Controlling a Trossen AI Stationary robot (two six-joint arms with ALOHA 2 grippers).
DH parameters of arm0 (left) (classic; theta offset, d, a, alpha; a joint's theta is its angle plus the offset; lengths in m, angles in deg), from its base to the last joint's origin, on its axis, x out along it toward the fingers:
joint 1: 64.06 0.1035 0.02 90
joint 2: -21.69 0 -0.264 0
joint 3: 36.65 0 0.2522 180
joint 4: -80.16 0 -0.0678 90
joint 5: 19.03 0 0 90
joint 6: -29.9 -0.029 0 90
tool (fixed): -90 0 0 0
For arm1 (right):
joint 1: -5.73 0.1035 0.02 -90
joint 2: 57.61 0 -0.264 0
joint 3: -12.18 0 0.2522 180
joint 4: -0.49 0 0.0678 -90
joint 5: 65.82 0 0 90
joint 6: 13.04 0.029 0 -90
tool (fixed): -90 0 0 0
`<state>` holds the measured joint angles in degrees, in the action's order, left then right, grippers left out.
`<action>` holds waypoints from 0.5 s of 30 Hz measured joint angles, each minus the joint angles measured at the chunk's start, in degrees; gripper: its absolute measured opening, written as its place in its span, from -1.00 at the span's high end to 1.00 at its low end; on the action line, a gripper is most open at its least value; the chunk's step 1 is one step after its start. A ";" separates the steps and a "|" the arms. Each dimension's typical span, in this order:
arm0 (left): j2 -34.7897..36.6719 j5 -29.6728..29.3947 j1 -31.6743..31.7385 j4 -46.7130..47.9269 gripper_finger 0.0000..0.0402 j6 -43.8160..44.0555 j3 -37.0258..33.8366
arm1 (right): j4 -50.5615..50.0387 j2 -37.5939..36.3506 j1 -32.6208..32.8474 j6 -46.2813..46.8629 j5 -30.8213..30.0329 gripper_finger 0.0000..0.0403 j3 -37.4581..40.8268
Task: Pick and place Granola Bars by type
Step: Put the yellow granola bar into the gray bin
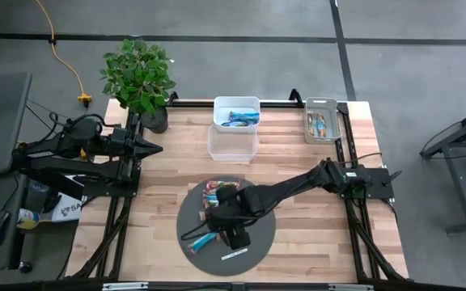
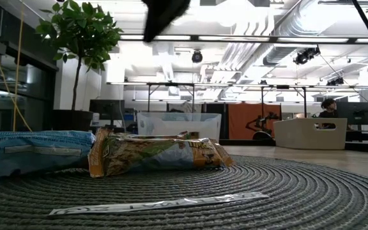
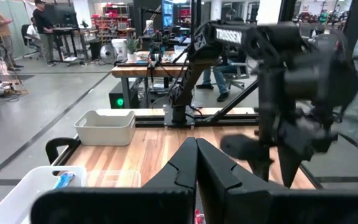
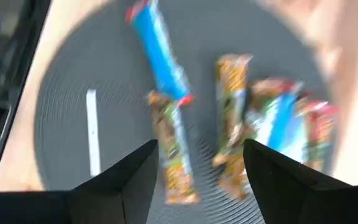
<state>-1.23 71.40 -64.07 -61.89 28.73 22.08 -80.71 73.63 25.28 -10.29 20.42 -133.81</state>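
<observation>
Several granola bars lie on a round grey mat point(image 1: 261, 242). A blue bar point(image 4: 160, 56) and a tan-and-green bar point(image 4: 174, 152) lie apart from the rest; in the low view they are the blue bar point(image 2: 30, 153) and the tan-and-green bar point(image 2: 158, 153). The other bars, tan, blue and red, lie in a pile point(image 1: 217, 194) at the mat's far side. My right gripper point(image 4: 197, 168) is open and hovers over the mat above the tan-and-green bar, touching nothing. My left gripper point(image 3: 196, 158) is shut and waits at the table's left side point(image 1: 156, 148).
A thin white strip point(image 1: 235, 255) lies on the mat's near part. An empty clear bin point(image 1: 233, 142) stands beyond the mat. Behind it is a white bin point(image 1: 236, 103) with blue bars. A grey bin point(image 1: 322, 121) with tan bars sits far right. A potted plant point(image 1: 140, 77) stands far left.
</observation>
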 joint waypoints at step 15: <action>0.01 0.01 0.00 -0.01 1.00 -0.01 0.00 | 4.57 -1.62 -1.92 -2.38 0.78 -0.09 -0.04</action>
<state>-1.21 71.41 -64.07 -61.91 28.72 22.09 -76.14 72.02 23.36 -12.67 21.19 -133.84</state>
